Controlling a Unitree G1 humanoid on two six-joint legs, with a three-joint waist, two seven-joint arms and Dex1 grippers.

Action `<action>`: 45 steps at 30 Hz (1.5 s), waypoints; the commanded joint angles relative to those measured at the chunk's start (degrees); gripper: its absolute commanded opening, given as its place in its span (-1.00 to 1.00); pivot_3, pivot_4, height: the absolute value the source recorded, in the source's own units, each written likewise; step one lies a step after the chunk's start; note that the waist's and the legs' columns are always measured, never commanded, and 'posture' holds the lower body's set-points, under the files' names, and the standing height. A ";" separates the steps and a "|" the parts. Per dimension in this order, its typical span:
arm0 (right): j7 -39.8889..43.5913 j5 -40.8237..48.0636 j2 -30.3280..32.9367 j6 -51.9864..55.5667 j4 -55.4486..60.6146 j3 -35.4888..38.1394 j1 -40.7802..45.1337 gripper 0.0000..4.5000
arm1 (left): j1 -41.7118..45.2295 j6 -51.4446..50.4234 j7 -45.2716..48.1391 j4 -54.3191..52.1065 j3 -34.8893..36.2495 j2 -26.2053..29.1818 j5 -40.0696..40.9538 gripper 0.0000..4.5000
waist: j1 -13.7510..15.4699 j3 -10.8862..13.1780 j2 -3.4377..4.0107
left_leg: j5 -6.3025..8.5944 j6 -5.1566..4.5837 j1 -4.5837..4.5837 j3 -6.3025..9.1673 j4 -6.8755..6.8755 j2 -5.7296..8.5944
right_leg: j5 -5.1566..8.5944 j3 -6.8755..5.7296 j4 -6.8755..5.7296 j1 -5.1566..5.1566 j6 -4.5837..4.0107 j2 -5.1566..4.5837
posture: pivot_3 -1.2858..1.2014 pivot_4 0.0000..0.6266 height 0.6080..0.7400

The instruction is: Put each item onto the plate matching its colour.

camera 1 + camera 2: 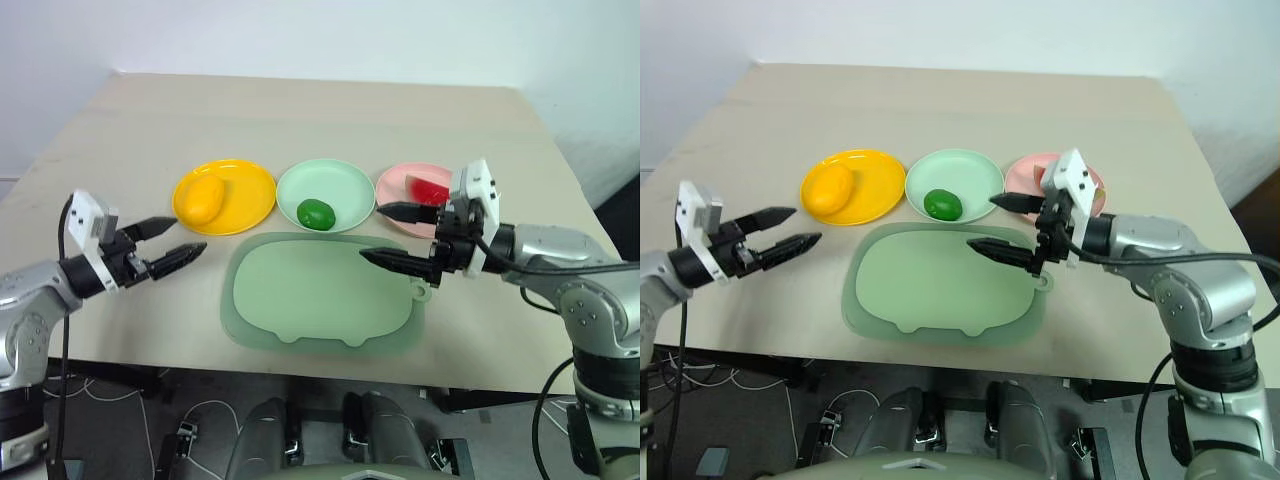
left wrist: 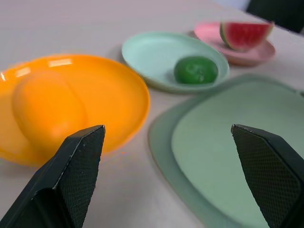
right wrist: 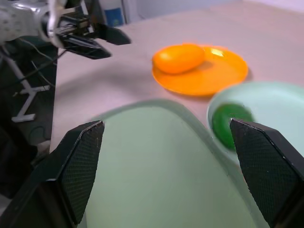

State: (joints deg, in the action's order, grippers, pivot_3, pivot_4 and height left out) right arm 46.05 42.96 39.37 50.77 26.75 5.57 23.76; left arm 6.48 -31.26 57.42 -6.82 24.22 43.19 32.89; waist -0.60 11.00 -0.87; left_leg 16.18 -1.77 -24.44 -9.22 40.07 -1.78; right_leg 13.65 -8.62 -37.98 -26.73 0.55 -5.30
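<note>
Mango [image 1: 200,198] lies on the yellow plate [image 1: 250,190], green fruit [image 1: 316,214] on the mint plate [image 1: 350,180], watermelon wedge [image 2: 244,34] apparently on the pink plate [image 2: 209,32], at about one o'clock of the tray [image 1: 320,295]. Left gripper [image 1: 175,243] and right gripper [image 1: 392,235] gape empty; keep them clear.

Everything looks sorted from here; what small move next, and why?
Probably just draw both hands back and stop. The mango lies on the yellow plate, the green fruit on the mint plate, the watermelon wedge on the pink plate; both hands are open, empty.
</note>
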 commanded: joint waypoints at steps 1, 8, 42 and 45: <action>-0.34 0.65 0.24 -1.49 1.87 0.91 0.56 1.00 | -0.09 3.27 0.50 0.04 0.02 -0.39 0.13 0.99 | 0.03 0.00 -0.01 | 0.00 0.00 0.00 0.00 0.00 -0.01 | 0.00 -0.01 -0.01 0.00 0.00 0.00 | 0.03 -0.52 0.33; 0.15 -0.38 1.09 -2.09 0.04 -0.44 2.57 1.00 | 1.41 4.40 -0.51 0.86 -1.74 -1.10 0.23 0.99 | -0.01 0.00 0.00 | 0.04 -0.07 0.01 0.01 0.01 -0.01 | 0.00 -0.02 0.01 0.01 0.00 0.00 | 0.03 -0.52 0.33; 5.75 -4.83 0.64 -7.79 -7.50 -4.66 7.62 1.00 | -1.54 5.29 -2.42 -1.54 0.86 -0.55 2.56 0.99 | -0.04 0.00 0.00 | 0.03 -0.05 0.00 0.00 -0.01 -0.02 | 0.01 -0.03 0.02 0.00 0.00 0.00 | 0.03 -0.52 0.33; 5.94 -4.98 0.61 -7.96 -7.85 -4.65 8.00 1.00 | -1.48 5.05 -2.58 -1.54 1.07 -0.54 2.94 0.99 | -0.04 0.00 0.00 | 0.03 -0.05 0.00 0.00 -0.01 -0.02 | 0.01 -0.03 0.02 0.00 0.00 0.00 | 0.03 -0.52 0.33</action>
State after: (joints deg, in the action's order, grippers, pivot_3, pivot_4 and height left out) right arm 51.62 38.06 39.81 43.95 18.26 0.35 30.37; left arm 4.99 -27.02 54.89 -7.11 23.44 42.24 34.53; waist -0.64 11.00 -0.87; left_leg 16.22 -1.83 -24.44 -9.22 40.06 -1.80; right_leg 13.66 -8.66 -37.96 -26.73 0.55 -5.30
